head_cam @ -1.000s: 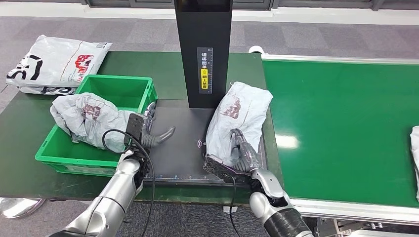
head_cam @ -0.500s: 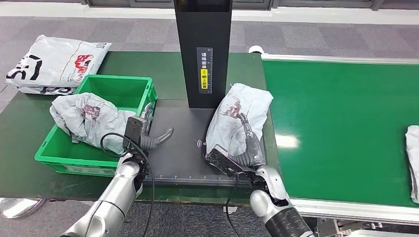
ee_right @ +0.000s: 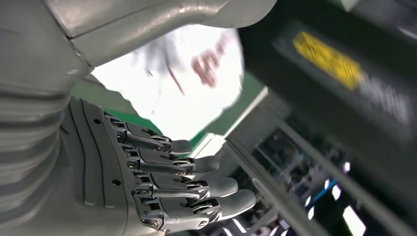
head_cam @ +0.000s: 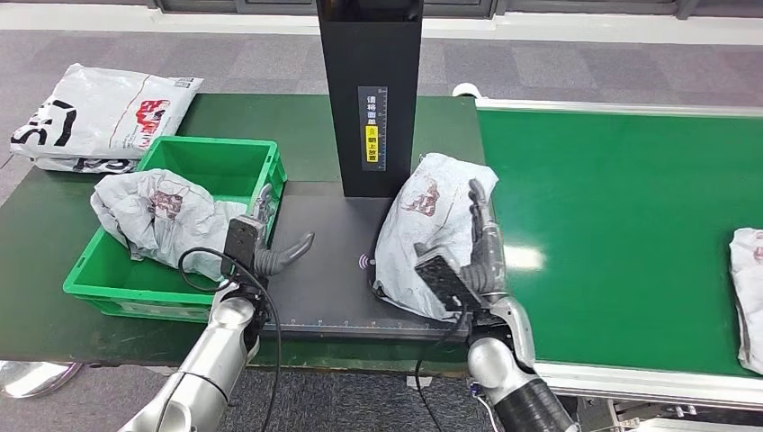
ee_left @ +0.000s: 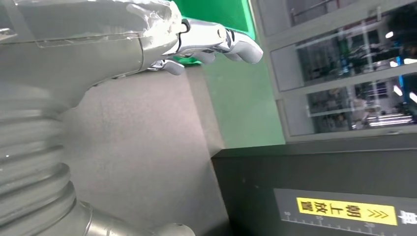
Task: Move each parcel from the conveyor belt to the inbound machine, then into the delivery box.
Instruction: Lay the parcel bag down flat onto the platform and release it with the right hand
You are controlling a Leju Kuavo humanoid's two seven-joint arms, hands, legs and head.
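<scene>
right hand point(head_cam: 481, 256) fingers spread beside parcel point(head_cam: 430, 229) (contact unclear) | left hand point(head_cam: 270, 247) fingers spread, empty

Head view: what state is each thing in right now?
Crumpled white plastic parcel: lying on the black scanner platform, unheld.
Right hand: open beside that parcel.
Left hand: open, empty.
Green plastic crate: holds a white parcel.
Green conveyor belt: carries another parcel.

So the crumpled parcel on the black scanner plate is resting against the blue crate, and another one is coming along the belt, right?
Not quite: the crate is green, not blue, and the parcel on the scanner plate lies apart from it. The head view shows this. Another parcel is indeed on the belt.
</scene>
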